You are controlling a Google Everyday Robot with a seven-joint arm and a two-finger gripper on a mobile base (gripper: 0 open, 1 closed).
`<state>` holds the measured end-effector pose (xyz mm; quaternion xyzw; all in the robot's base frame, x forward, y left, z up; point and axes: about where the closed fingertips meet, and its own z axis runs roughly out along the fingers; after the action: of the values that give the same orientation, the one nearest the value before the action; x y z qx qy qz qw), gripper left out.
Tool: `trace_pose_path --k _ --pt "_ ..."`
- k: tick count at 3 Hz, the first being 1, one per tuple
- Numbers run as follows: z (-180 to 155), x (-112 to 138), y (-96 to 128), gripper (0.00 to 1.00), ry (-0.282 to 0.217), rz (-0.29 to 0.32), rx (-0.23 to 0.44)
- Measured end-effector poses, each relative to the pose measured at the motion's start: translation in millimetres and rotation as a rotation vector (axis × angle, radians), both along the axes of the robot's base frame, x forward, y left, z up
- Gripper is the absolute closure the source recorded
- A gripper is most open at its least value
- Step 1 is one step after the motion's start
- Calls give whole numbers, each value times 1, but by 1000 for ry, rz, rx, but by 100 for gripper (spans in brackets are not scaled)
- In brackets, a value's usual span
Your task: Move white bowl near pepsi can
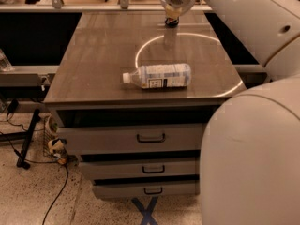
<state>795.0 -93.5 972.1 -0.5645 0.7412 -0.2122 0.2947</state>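
Note:
My gripper [172, 14] hangs from the big white arm at the far edge of the table, just above a small dark object [171, 23]. That object looks like the pepsi can, mostly hidden by the gripper. The white bowl is held in my gripper, mostly hidden behind the gripper and arm. A bright white arc on the tabletop is only a light reflection.
A clear plastic bottle [159, 76] with a white label lies on its side in the middle of the brown table [93, 64]. Three drawers [150, 138] sit under the tabletop. My white arm fills the right side of the view. Cables lie on the floor at the left.

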Motion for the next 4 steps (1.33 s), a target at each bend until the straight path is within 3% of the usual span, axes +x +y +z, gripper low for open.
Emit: trace_pose_path --k 1,3,4 --pt "3 15 -50 100 -24 -77 -35" --pt "-6 28 -51 100 -33 -67 -21" --pt "-25 48 -67 100 -33 -49 -20"
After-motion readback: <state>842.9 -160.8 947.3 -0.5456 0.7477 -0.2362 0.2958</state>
